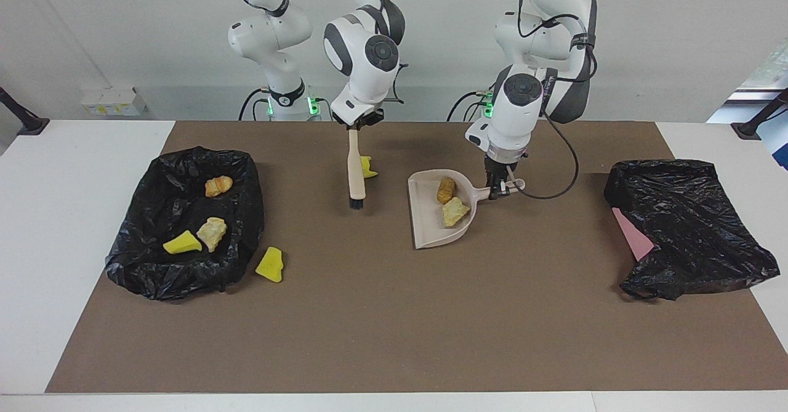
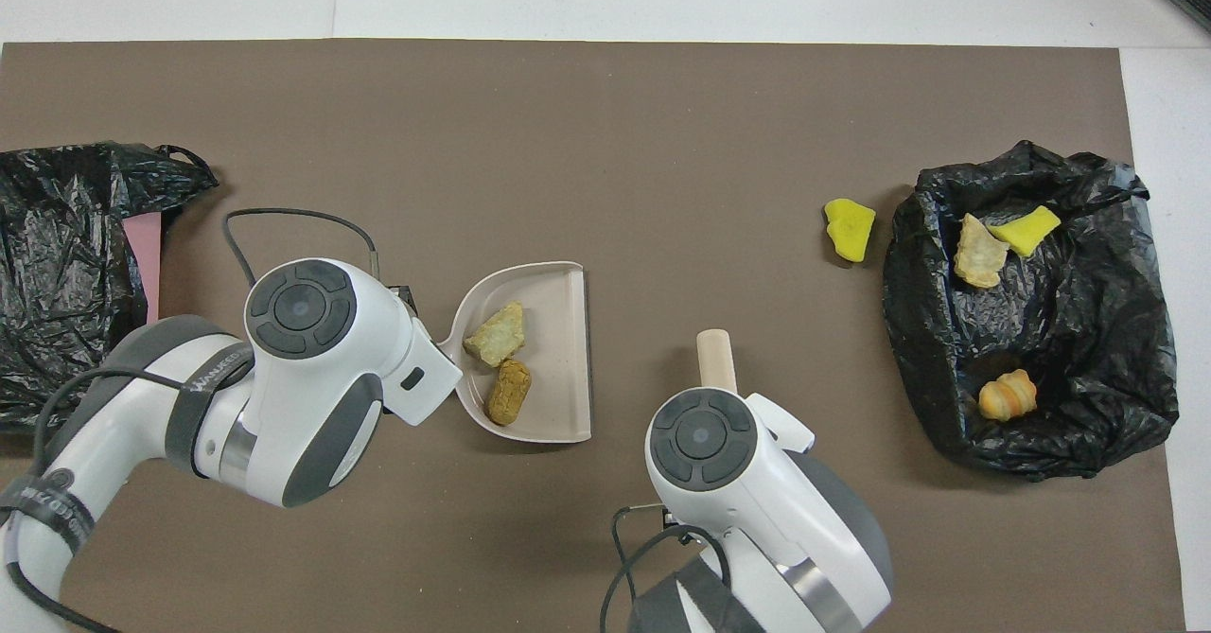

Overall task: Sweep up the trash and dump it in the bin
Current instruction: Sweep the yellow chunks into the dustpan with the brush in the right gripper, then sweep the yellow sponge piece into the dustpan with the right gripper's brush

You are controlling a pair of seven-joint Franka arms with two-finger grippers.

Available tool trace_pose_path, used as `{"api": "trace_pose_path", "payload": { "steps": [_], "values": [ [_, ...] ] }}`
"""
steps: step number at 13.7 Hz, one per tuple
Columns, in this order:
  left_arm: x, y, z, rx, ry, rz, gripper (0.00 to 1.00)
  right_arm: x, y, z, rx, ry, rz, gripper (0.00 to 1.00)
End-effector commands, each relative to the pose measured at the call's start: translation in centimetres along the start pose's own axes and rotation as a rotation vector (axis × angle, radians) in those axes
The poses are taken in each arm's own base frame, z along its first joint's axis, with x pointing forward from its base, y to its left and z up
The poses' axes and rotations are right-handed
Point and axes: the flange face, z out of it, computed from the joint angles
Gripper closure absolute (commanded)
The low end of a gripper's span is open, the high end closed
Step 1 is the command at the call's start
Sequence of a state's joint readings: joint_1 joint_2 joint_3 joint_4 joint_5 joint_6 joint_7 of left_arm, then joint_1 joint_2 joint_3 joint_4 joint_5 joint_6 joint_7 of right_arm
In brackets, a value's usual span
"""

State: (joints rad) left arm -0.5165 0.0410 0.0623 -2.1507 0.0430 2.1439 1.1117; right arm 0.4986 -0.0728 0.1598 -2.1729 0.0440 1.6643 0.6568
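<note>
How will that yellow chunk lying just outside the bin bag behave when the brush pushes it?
The yellow chunk looks spongy, so it is probably light and may skid or tumble ahead of the brush. Its wedge shape, lying flat, suggests it won't roll far. It sits close beside the bin bag, so a push could jam it against the plastic.

Bright, even indoor light from above. Soft shadows lie close under the dustpan [image 1: 440,215] and brush [image 1: 356,172]. Glare glints on the black bag [image 1: 184,221] at nine o'clock. Both views are sharp.
</note>
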Motion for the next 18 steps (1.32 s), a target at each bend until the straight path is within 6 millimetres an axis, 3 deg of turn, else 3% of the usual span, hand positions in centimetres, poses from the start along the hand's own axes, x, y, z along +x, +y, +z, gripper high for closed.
{"api": "trace_pose_path", "payload": {
  "steps": [1,4,8,11,18],
  "values": [
    [2.6,2.4,-0.6,-0.011,-0.016,0.090,1.00,-2.1,1.0,1.0,0.038,-0.039,0.166,1.00],
    [5.2,5.4,-0.5,-0.004,-0.023,0.153,1.00,-3.8,0.9,2.0,0.067,-0.070,0.264,1.00],
    [6.6,8.4,-0.2,-0.009,-0.027,0.142,1.00,-5.2,-0.3,2.4,0.139,-0.064,0.300,1.00],
    [7.6,9.8,-0.2,-0.011,-0.032,0.099,1.00,-5.2,-1.7,3.5,0.159,-0.045,0.317,1.00],
    [8.1,10.2,0.7,-0.004,-0.027,0.062,1.00,-3.8,-2.0,4.6,0.189,-0.018,0.258,1.00]
  ]
}}
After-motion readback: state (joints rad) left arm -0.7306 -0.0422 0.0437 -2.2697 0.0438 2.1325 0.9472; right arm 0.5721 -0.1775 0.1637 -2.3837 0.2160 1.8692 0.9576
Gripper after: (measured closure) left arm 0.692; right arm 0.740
